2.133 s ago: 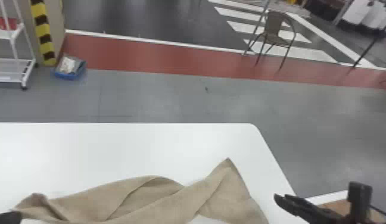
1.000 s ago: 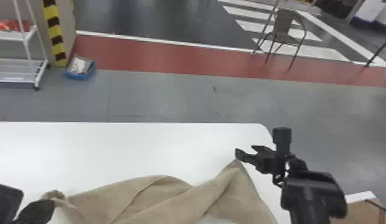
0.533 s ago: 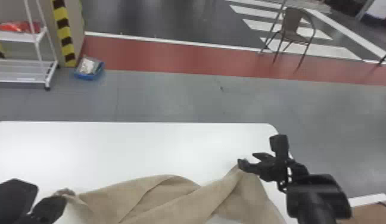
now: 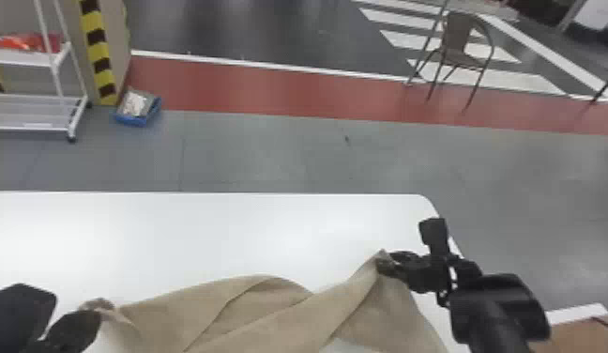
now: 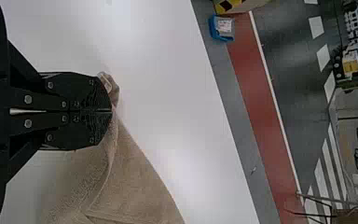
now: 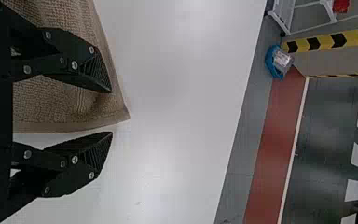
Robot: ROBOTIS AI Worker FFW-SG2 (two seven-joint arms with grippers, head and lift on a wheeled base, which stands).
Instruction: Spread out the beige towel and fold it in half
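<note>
The left gripper (image 5: pixel 112 111) had its jaws closed on the beige towel (image 5: pixel 137 191); the right gripper (image 6: pixel 112 112) had jaws apart, gripping nothing, 1 corner (image 6: pixel 119 115) between and just ahead.

Probably an industrial hall: hazard stripes (image 4: pixel 99 51), painted floor (image 4: pixel 270 91).

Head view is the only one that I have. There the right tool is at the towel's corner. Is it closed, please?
Observer: No, the right tool is open, with a gap between its fingertips.
Operator: Thank you. And the left tool, is it shut?
Observer: Yes, its fingers meet, with the towel pinched at their tips.
Operator: Where does the right corner point, please?
Observer: Out past the right fingertips, between the two.
</note>
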